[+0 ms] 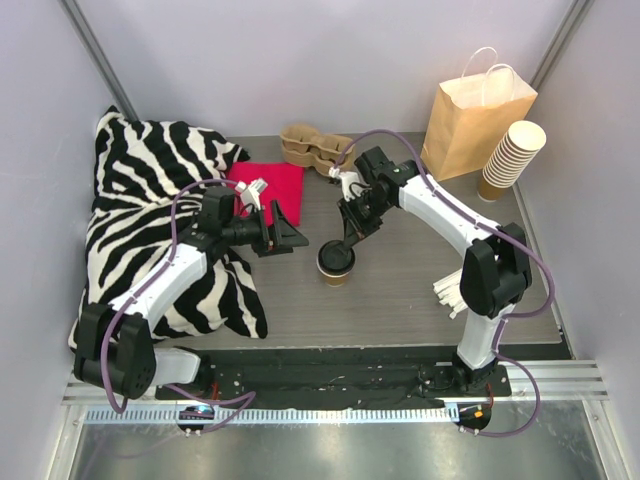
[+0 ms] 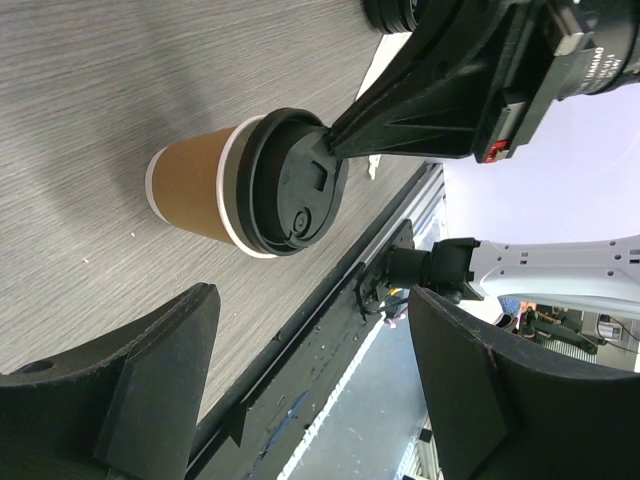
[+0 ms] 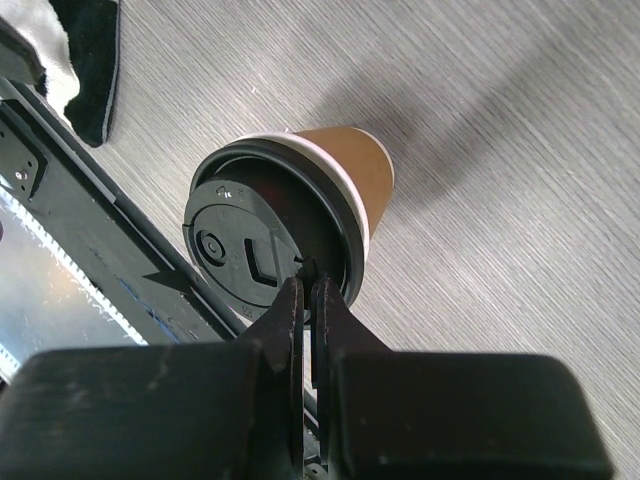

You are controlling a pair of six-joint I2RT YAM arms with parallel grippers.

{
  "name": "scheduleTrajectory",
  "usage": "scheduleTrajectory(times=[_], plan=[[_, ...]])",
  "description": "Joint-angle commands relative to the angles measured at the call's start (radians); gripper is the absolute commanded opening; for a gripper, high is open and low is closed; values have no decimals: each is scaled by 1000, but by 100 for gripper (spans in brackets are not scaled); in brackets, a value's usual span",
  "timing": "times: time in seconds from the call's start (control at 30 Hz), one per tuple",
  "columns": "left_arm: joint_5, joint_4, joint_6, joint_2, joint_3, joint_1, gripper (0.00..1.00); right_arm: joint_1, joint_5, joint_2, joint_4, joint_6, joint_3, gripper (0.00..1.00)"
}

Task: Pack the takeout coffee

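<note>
A robot lab cell: plain walls (image 1: 300, 60) box in a table (image 1: 400, 300), a metal rail (image 1: 560, 378) and cables (image 1: 520, 420) along its near edge.

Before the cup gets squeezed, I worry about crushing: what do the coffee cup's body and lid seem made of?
Coffee cup body: tan paper by the look, matte, with a white band at the rim. Lid: black plastic, probably, faintly glossy, with moulded sip hole and raised marks.
</note>
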Motion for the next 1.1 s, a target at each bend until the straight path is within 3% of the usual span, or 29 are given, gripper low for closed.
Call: scheduleTrajectory(times=[0.0,1.07], plan=[[26,49,-8,1,35,-4,81,4,-26,14,1,7,41,1],[21,73,-6,4,9,-23,81,4,-11,33,-7,-8,20,1]])
